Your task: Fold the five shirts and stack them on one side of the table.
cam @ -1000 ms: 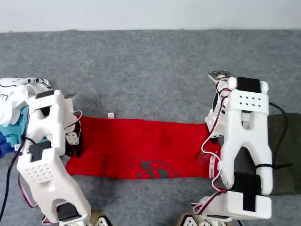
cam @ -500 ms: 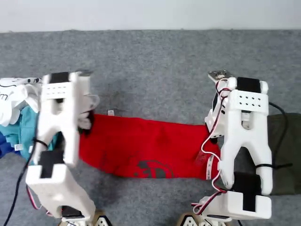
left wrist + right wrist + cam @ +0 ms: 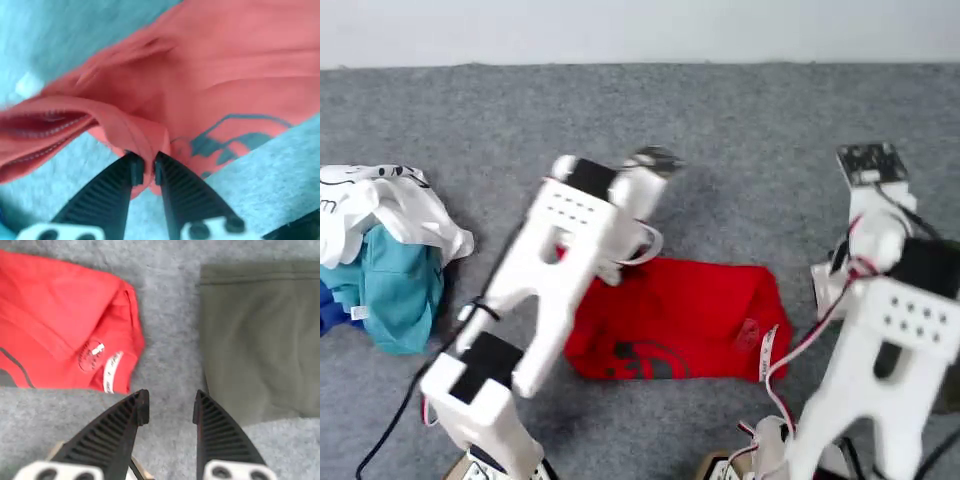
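Since 1 second ago the left arm has swung from the frame's left edge to its centre, dragging the red shirt [image 3: 690, 312] over itself so it lies doubled at centre-right, and the right arm has drawn back to the lower right. A heap of white, teal and blue shirts [image 3: 382, 250] sits at the table's [image 3: 740, 130] left edge, and an olive shirt [image 3: 260, 340] lies near the red collar end. The left gripper [image 3: 145, 167] is clamped on a red fold, while the right gripper [image 3: 170, 407] hangs spread and empty over the bare strip between those 2 shirts.
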Available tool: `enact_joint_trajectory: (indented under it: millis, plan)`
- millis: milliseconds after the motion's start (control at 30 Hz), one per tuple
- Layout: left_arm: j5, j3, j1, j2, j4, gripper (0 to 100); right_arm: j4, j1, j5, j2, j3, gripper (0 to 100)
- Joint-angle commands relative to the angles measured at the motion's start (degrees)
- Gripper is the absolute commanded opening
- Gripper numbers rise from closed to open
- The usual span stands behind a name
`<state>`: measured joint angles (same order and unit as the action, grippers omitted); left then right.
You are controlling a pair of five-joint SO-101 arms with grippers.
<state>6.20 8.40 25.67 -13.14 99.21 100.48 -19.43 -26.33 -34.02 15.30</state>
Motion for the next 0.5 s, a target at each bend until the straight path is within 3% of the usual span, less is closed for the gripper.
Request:
enact_joint_trajectory:
  millis: [0, 300, 467]
  plan:
    - [-0.4, 7.2, 6.2, -2.1, 1.3, 1, 2.3, -4.5, -2.2, -6.5, 2.5, 15.8]
    - [-3.3, 17.1, 20.0, -13.1, 1.5, 1, 2.2, -19.7, -2.5, -10.7, 2.9, 16.1]
    - [-3.3, 17.0, 23.1, -13.1, 1.5, 1, 2.2, -21.9, -2.5, -10.6, 3.0, 16.1]
